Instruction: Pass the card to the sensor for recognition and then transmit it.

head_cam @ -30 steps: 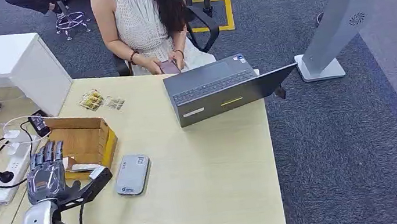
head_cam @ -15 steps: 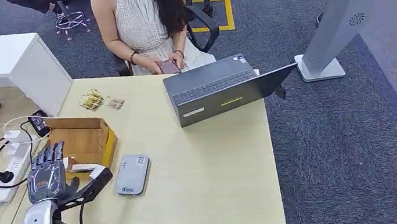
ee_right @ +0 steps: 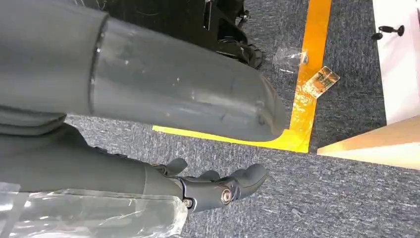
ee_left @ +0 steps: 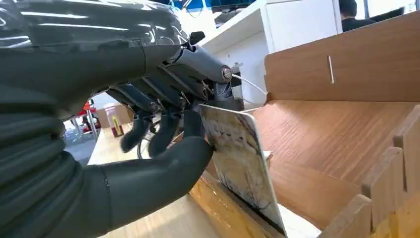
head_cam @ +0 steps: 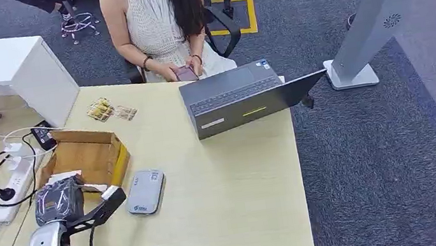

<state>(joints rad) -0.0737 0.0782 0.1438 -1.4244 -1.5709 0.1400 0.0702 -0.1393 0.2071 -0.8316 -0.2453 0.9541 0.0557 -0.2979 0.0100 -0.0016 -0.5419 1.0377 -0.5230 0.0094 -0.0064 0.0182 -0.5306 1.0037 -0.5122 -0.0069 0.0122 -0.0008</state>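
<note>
A printed card stands on edge at the near wall of the open cardboard box. My left hand pinches it between thumb and fingers. From the head view my left hand is curled down over the near left corner of the box. The grey flat sensor lies on the table just right of the hand. A person sits at the far side, holding a phone. My right hand hangs over the carpet with nothing in it, fingers loosely apart.
A grey laptop lies open at the far right of the table. A power strip with cables sits left of the box. Small packets lie at the far left. A grey kiosk stand rises on the right.
My left hand's fingers, stretched flat over the box a second ago, have curled down into it and closed on the card. Nothing else has moved.
</note>
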